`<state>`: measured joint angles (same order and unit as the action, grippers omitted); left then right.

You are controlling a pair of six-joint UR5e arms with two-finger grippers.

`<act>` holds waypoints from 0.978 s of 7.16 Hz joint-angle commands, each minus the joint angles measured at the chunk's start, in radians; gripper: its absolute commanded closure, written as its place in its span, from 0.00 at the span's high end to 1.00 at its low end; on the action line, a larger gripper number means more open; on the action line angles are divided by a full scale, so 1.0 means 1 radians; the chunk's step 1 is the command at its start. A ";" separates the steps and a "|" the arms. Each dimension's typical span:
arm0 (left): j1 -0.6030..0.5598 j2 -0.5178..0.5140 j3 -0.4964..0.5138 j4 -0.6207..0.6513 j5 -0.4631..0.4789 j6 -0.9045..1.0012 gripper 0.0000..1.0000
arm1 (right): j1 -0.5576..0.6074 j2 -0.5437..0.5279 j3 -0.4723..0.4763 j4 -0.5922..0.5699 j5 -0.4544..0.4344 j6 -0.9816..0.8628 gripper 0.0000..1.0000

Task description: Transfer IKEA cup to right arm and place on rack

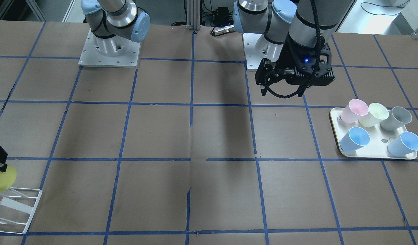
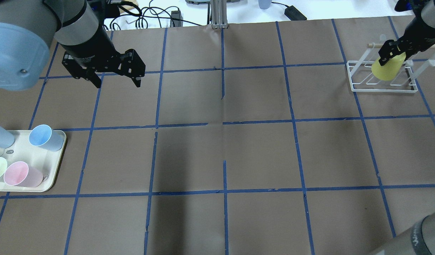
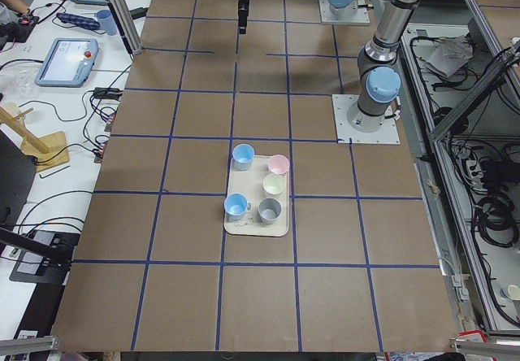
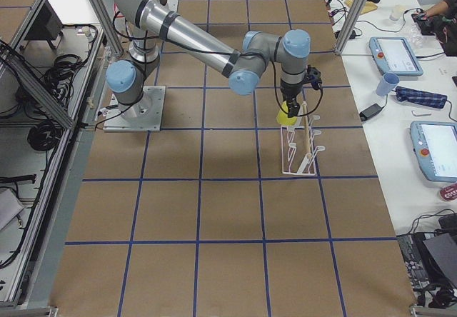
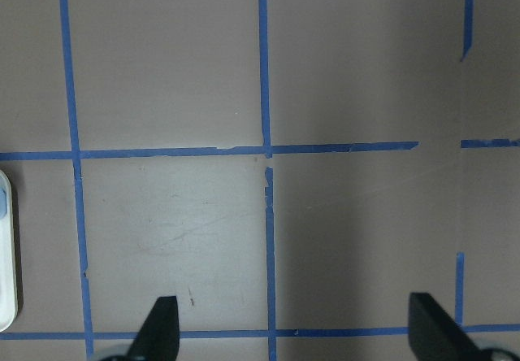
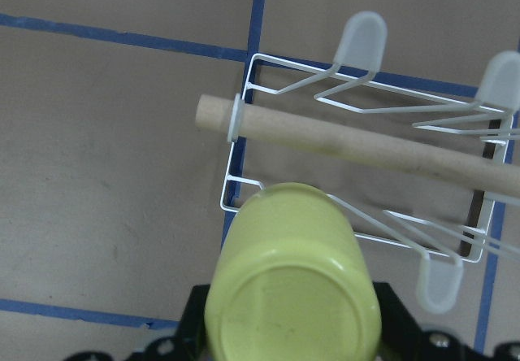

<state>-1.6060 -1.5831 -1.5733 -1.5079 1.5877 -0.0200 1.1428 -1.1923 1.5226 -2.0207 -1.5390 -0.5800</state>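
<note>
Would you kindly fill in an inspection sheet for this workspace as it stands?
Surface: table, brown paper with a blue tape grid, tape broken in places.
Job's things: yellow cup tilted over the white wire rack, base toward the right gripper.
Clutter: cream tray holding five cups.
Grippers: left gripper open and empty; right gripper shut on the yellow cup.
Cables: black cable looped at the left wrist.
Surroundings: tablets beside the table.

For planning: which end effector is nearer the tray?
Left. The left end effector hovers near the tray; the right end effector holds the yellow cup at the far rack.
</note>
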 commanded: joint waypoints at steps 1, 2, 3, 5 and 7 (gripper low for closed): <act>0.000 0.000 -0.001 0.000 0.000 0.000 1.00 | 0.000 0.028 0.001 -0.006 -0.001 0.002 0.60; 0.000 0.000 0.001 0.000 0.000 0.000 1.00 | 0.000 0.039 0.004 -0.007 -0.001 0.002 0.60; 0.000 0.000 -0.001 0.000 0.000 -0.001 1.00 | -0.003 0.049 0.002 -0.010 -0.001 0.006 0.65; 0.000 0.000 0.001 0.000 0.000 -0.001 1.00 | -0.008 0.051 0.004 -0.010 -0.003 0.008 1.00; 0.000 0.000 0.001 0.000 0.000 -0.001 1.00 | -0.008 0.040 -0.002 0.005 -0.007 0.012 1.00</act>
<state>-1.6061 -1.5833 -1.5724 -1.5079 1.5870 -0.0215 1.1349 -1.1453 1.5229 -2.0235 -1.5445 -0.5701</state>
